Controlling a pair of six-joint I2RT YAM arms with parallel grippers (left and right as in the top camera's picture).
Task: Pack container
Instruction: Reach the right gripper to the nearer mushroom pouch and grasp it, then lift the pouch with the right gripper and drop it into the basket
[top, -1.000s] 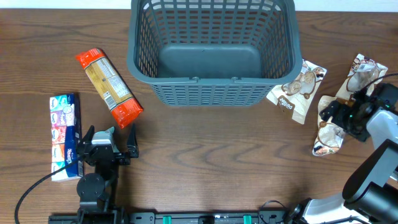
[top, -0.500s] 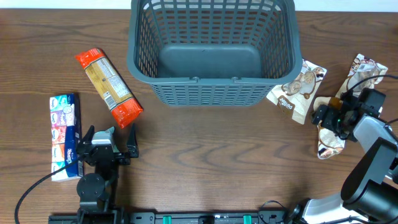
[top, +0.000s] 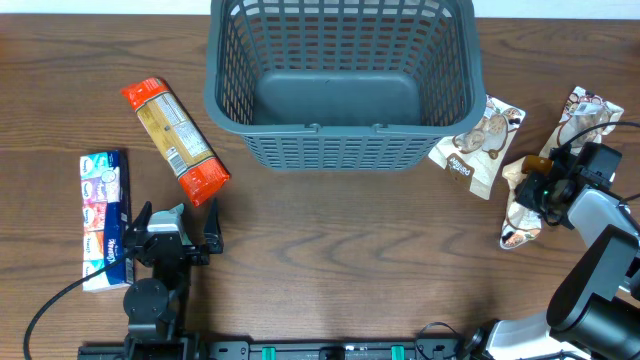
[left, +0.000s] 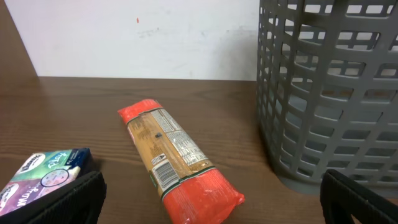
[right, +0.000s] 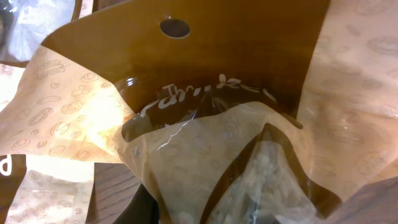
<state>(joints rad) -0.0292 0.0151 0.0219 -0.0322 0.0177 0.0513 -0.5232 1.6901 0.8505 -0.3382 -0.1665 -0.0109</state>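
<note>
The large dark grey plastic basket (top: 340, 140) sits at twelve o'clock on the brown wooden table (top: 350, 260), open side up and empty, with its solid floor bare. It looks rigid and light. The slotted walls would give fingers purchase at the rim, but a knock could slide it, so loads are better lowered in than dropped.

At three o'clock the right gripper (top: 540, 188) appears to be pinching a tan and brown snack pouch with a clear window (top: 520, 225). The right wrist view is filled by the film (right: 205, 124) and barely shows the fingers, so the hold is judged rather than seen. The pouch is probably soft, crinkly and slippery. The flat header by the hang hole is the firmest place to hold it.

Two similar pouches lie near, one at two o'clock beside the basket wall (top: 478, 145) and one at the right edge (top: 590, 110).

The left gripper (top: 176, 218) rests at seven o'clock, spread wide and holding nothing. A clear pasta packet with orange-red ends (top: 175, 142) lies at ten o'clock, and a multicoloured tissue pack (top: 105, 220) at eight.
</note>
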